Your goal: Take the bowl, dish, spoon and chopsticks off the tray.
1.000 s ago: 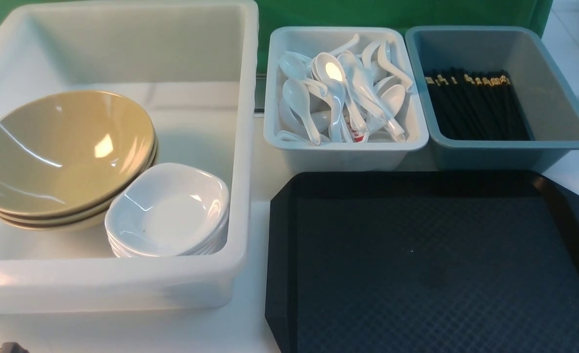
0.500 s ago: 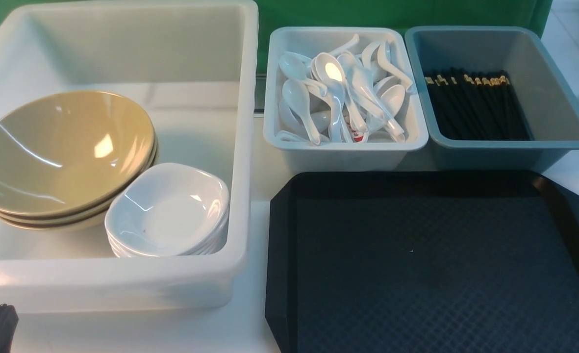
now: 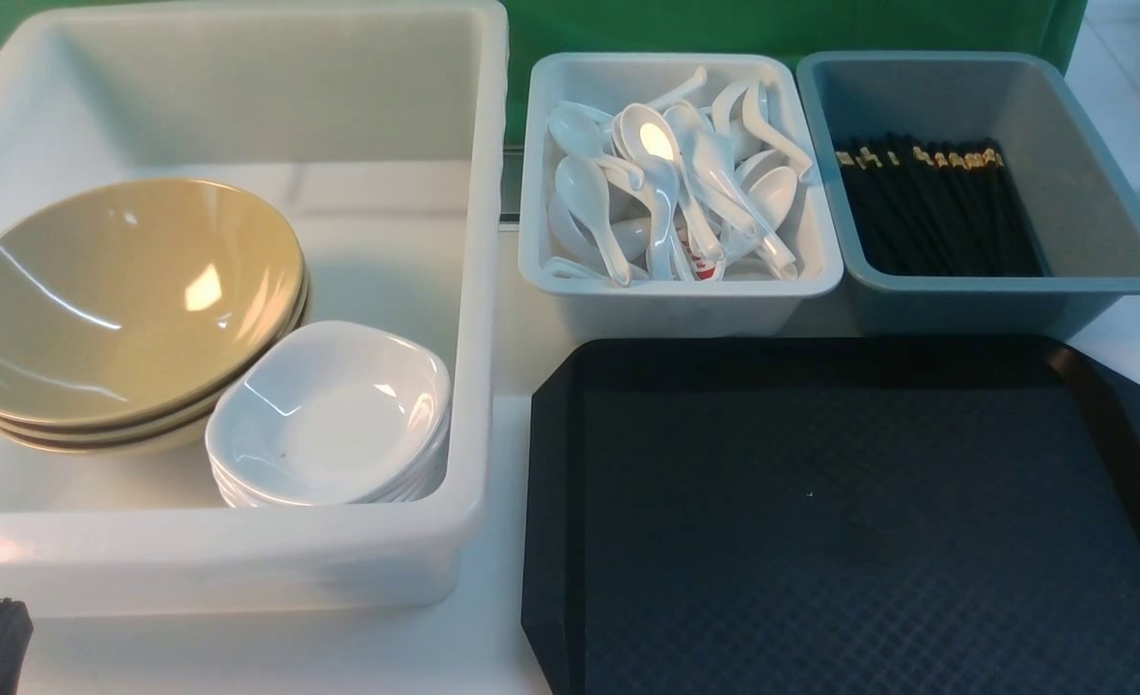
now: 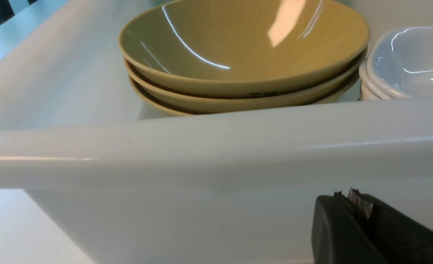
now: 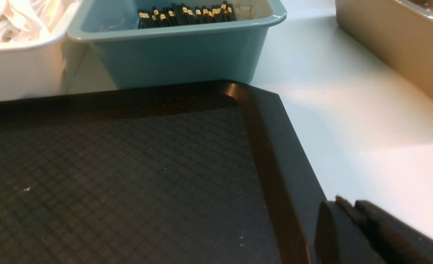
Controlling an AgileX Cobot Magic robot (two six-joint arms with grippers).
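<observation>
Found the left gripper point(image 4: 348, 198) fully closed, gripping nothing, near the outside of the large white bin point(image 3: 478, 319). Saw beyond those jaws, inside the bin, a tilted stack of tan bowls point(image 3: 125, 299) and, just beside it, farther right of the same jaws, a stack of white dishes point(image 3: 328, 415). Spotted the right gripper point(image 5: 352, 207) empty by the tray's point(image 5: 205, 154) right rim; fingertips blurred, so could not tell whether slightly parted or shut. Noted the tray mostly leftward of those jaws, and forward of them the blue-grey bin point(image 5: 183, 55) holding black chopsticks point(image 5: 187, 14). Placed the spoons point(image 3: 666, 183) farther left of the right jaws, heaped in the smaller white bin point(image 3: 685, 309).
</observation>
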